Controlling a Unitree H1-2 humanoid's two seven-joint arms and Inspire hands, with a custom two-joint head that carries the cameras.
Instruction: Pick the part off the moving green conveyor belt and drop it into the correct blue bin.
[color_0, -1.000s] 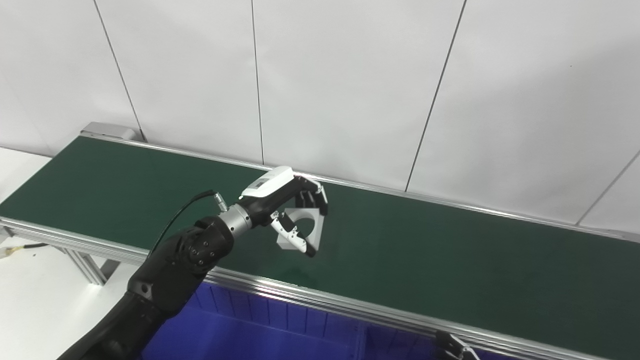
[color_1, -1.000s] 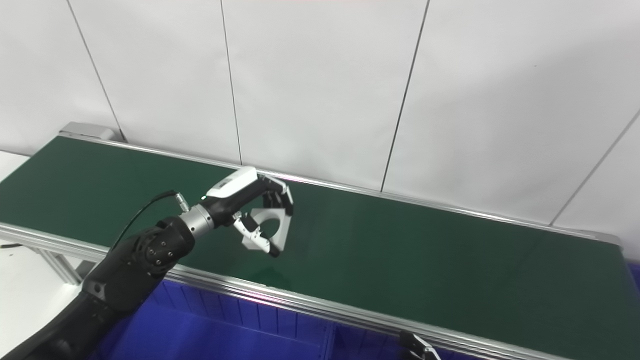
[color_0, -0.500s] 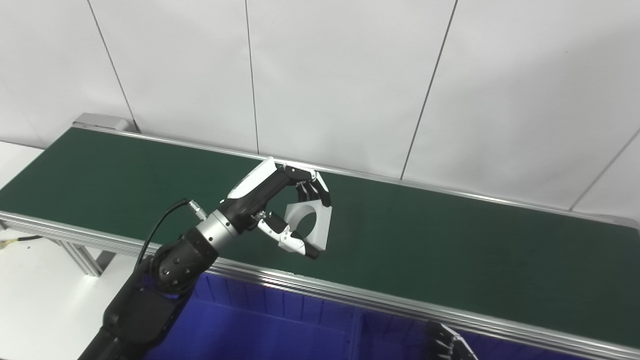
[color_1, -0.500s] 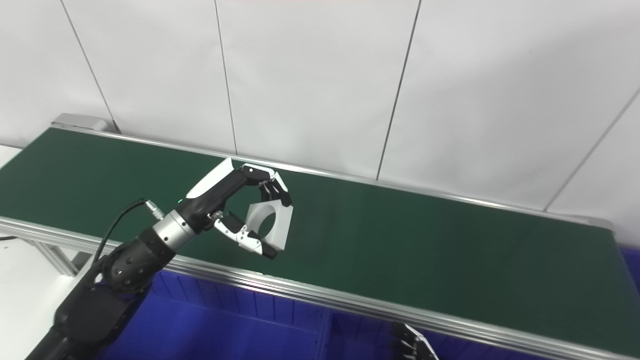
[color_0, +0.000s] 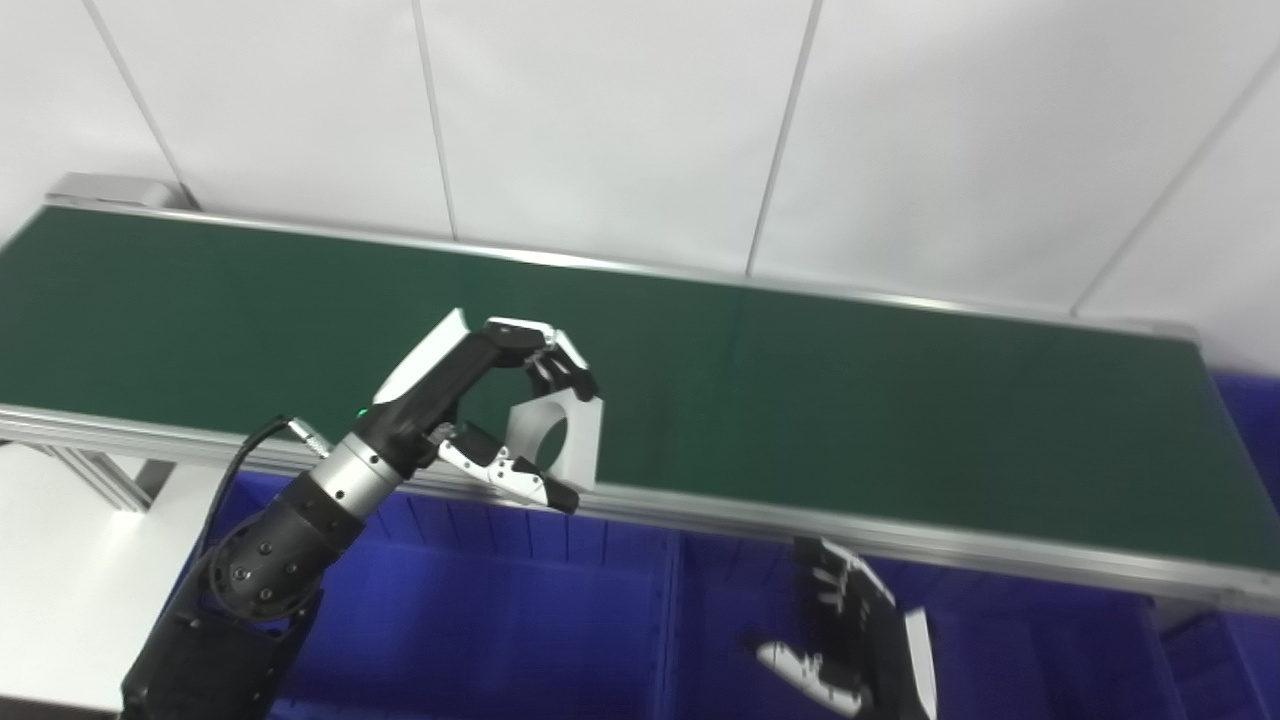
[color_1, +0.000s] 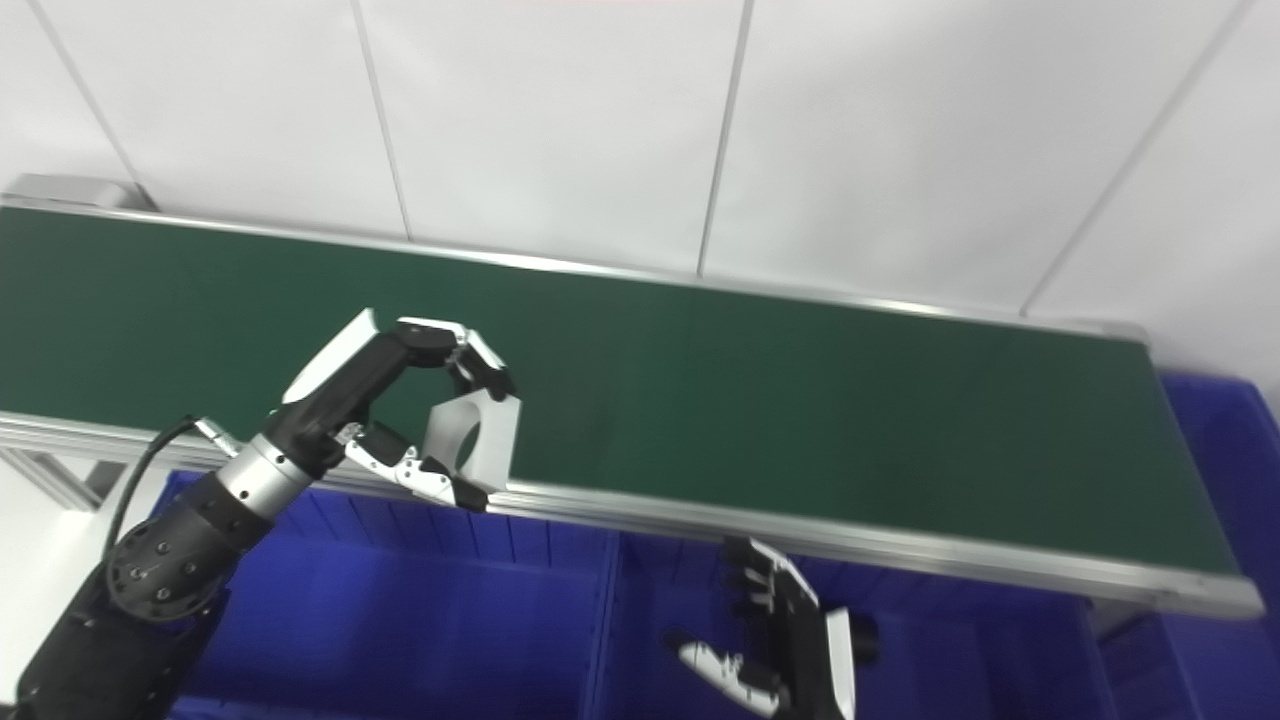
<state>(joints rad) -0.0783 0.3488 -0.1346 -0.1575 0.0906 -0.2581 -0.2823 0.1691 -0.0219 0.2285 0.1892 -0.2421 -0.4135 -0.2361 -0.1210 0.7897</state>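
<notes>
Overhead, white wall panels (color_0: 600, 120) back the green conveyor belt (color_0: 900, 420), which is framed by a metal rail (color_0: 900, 545). Left hand (color_0: 480, 400) grips the white part (color_0: 565, 440), a plate with a round hole, above the belt's near edge. Blue bins (color_0: 500, 620) sit below. Right hand (color_0: 850, 640) hovers over them, fingers apparently spread and empty, though blurred.

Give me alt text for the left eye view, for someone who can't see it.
The robot's left hand holds a white part with a round hole above the near rail of the green conveyor belt. Blue bins sit below, where the open right hand waits.
</notes>
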